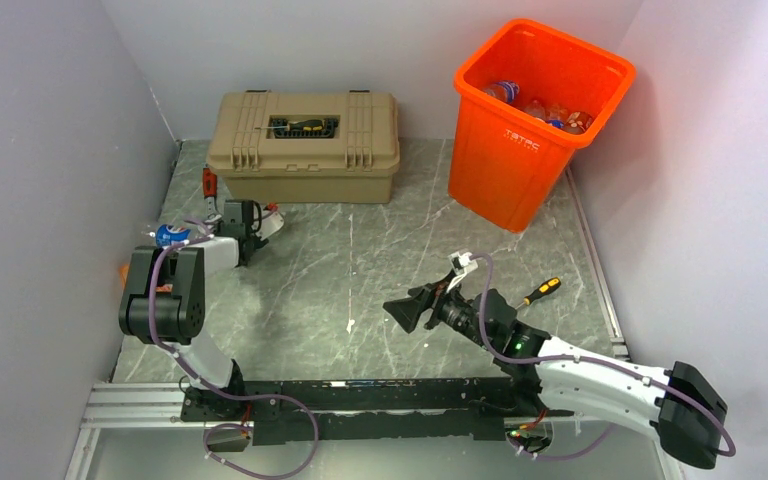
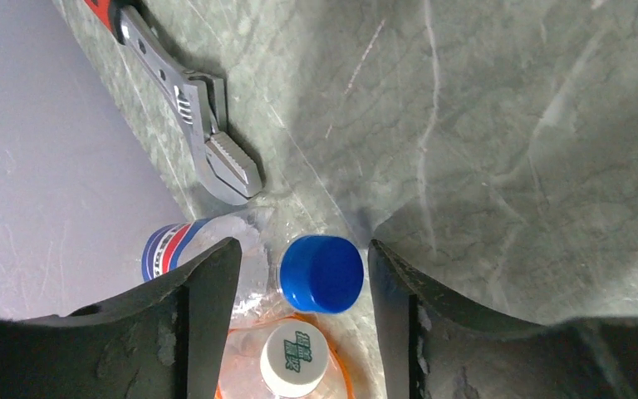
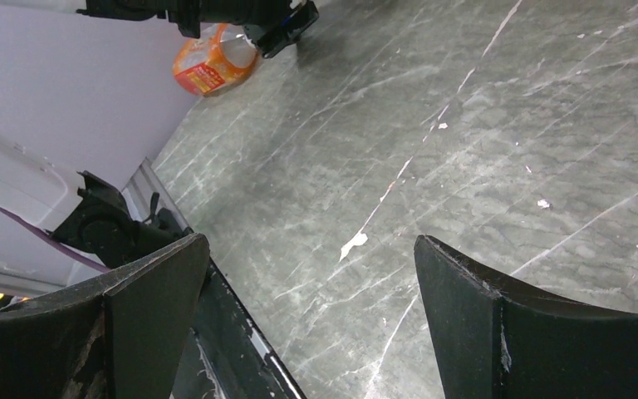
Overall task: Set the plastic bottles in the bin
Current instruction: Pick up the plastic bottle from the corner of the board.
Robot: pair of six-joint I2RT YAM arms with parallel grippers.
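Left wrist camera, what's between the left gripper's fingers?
A blue bottle cap sits between the fingers, with a white-capped orange bottle nearer the camera; the left wrist view shows it.

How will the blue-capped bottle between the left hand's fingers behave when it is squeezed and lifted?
The blue-capped bottle looks empty and crumpled, so it is probably light, and it may buckle under the left hand. Its smooth clear plastic could slip. The orange-labelled bottle right beside it may shift too.
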